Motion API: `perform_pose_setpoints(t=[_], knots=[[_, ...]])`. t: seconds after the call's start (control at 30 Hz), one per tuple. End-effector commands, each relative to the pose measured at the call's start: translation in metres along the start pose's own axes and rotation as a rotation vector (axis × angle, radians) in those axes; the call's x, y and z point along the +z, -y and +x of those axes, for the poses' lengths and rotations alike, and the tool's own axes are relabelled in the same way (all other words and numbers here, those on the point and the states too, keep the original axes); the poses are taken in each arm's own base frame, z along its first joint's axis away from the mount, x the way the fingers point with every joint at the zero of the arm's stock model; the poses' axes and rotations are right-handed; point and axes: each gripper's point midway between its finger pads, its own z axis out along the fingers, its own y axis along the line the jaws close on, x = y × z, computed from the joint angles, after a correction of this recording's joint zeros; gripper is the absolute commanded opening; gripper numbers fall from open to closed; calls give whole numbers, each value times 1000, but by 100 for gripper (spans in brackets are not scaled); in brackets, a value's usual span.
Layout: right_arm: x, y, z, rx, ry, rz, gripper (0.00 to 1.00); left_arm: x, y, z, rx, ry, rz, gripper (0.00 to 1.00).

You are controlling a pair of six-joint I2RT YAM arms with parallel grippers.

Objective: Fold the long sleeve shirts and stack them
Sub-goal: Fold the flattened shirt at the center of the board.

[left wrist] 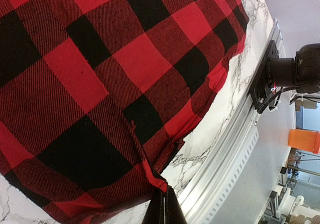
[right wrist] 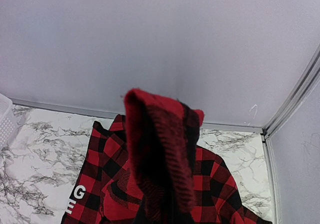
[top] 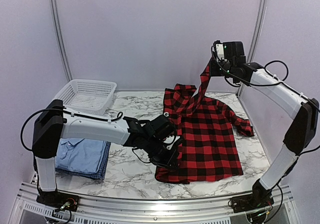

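Camera above: a red-and-black plaid flannel shirt [top: 210, 134] lies on the marble table [top: 130, 169], with one sleeve [top: 204, 86] hoisted by the right gripper [top: 210, 69]. At left, a folded light blue collared shirt [top: 77, 153] tops a blue checked shirt [top: 100, 170]. Left wrist: the left gripper [left wrist: 162, 211] is pinched together on the flannel's hem corner. Right wrist: cloth hides the fingers, which seem clamped on the sleeve.
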Motion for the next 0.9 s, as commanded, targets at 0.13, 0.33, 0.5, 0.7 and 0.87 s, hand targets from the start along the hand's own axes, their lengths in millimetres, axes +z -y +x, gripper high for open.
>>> perform_pose_setpoints(t=[0.13, 0.33, 0.5, 0.7, 0.87], knots=[[-25, -4, -19, -3, 63, -61, 0, 15, 9, 6, 16, -59, 27, 6], [-36, -38, -4, -64, 36, -240, 0, 4, 8, -5, 17, -15, 13, 35], [-52, -88, 24, -186, -1, -393, 0, -27, 2, -25, -29, 66, 6, 40], [-67, -137, 74, -271, -82, -547, 0, -62, -36, -43, -166, 174, -29, 39], [-78, -161, 123, -321, -192, -636, 0, -88, -85, -47, -308, 249, -74, 37]])
